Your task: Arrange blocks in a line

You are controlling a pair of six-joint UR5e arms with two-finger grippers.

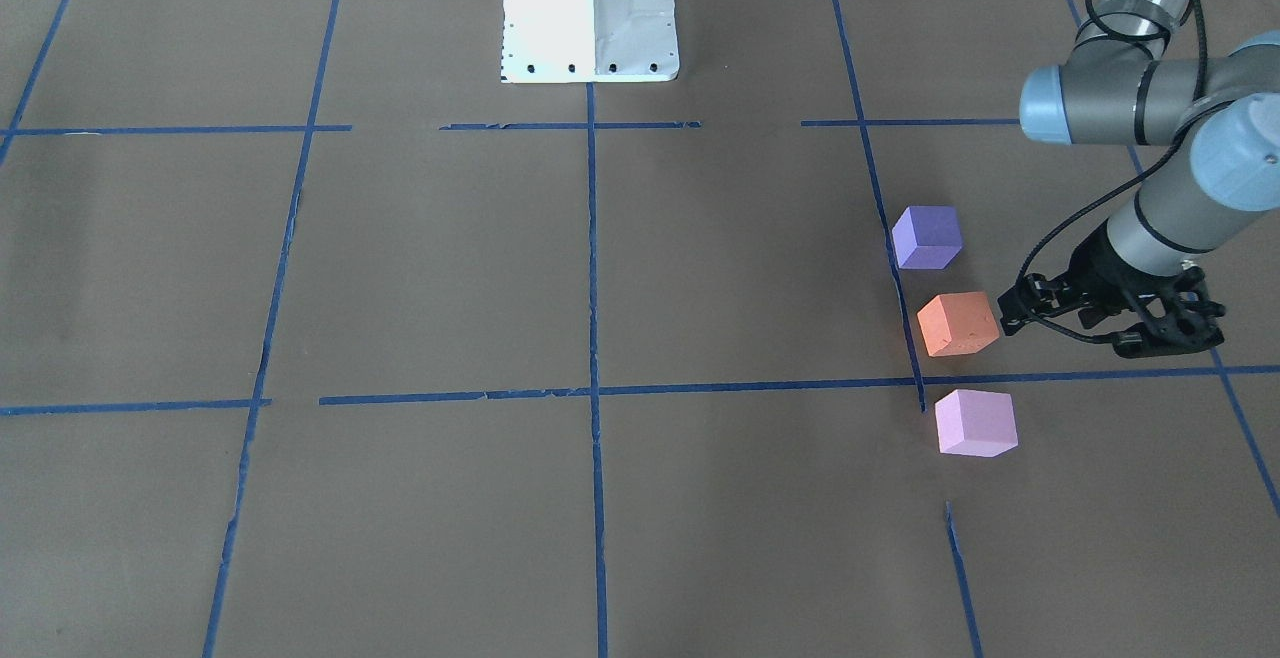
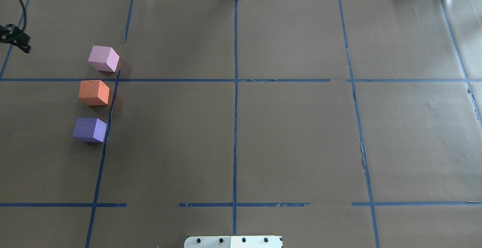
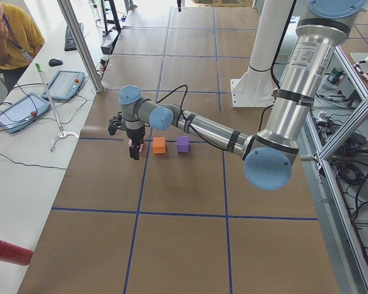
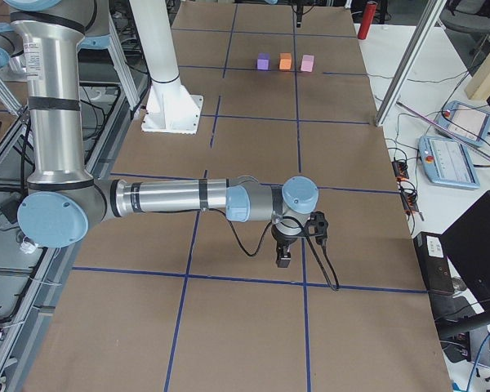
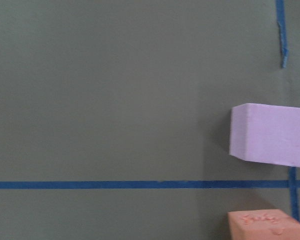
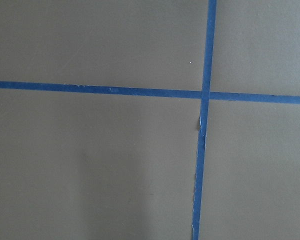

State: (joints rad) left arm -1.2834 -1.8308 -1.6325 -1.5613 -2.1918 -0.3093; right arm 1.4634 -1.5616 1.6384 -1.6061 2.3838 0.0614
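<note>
Three blocks sit in a row on the brown paper, close to a blue tape line: purple point(image 1: 927, 237), orange point(image 1: 958, 324), pink point(image 1: 975, 423). In the overhead view they run pink point(image 2: 103, 58), orange point(image 2: 94, 93), purple point(image 2: 89, 129). My left gripper point(image 1: 1150, 323) hangs beside the orange block, apart from it, and holds no block. It shows at the overhead view's left edge point(image 2: 17, 39), and its jaws stand open. The left wrist view shows the pink block point(image 5: 270, 134) and the orange block's top point(image 5: 265, 226). My right gripper point(image 4: 283, 257) hovers far from the blocks, and its state is unclear.
A white post's foot stands at the table's middle rear. Blue tape lines point(image 2: 235, 89) grid the paper. A side table with tablets point(image 3: 61, 86), a metal post point(image 3: 80, 46), a red cylinder point(image 3: 9, 252) and a person point(image 3: 9, 33) lie beyond the blocks' end.
</note>
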